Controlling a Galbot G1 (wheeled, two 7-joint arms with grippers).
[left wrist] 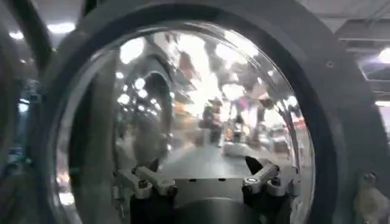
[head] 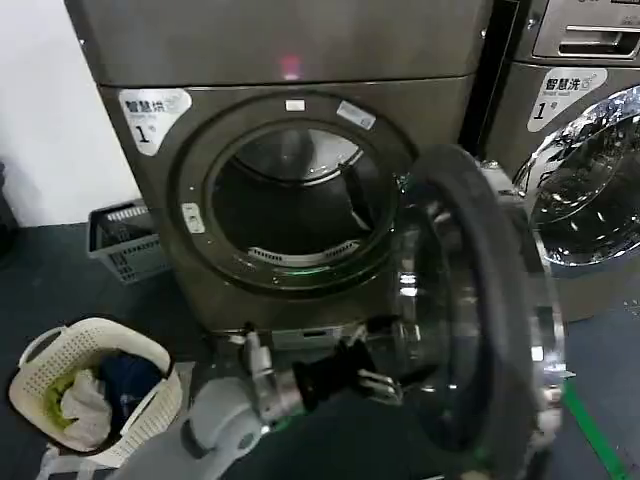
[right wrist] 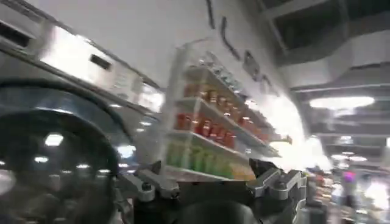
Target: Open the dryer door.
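The left gripper, fingers spread, reaches low against the grey inner face of the dryer door, which stands swung well out right of the drum opening. The door looks heavy, stiff and glass-slick; its rim offers the surest hold.

- The dryer door has a grey plastic inner face, a clear glass bowl and a shiny chrome rim
- The dryer has a dark bronze-grey metallic body with a white label and a small pink light on top
- The neighbouring machine is silver-grey with a chrome porthole
- A cream lattice laundry basket holds white, green and dark blue clothes
- A grey slotted crate stands by the white wall
- The floor is dark blue-grey with a green stripe
- The left gripper is black and silver
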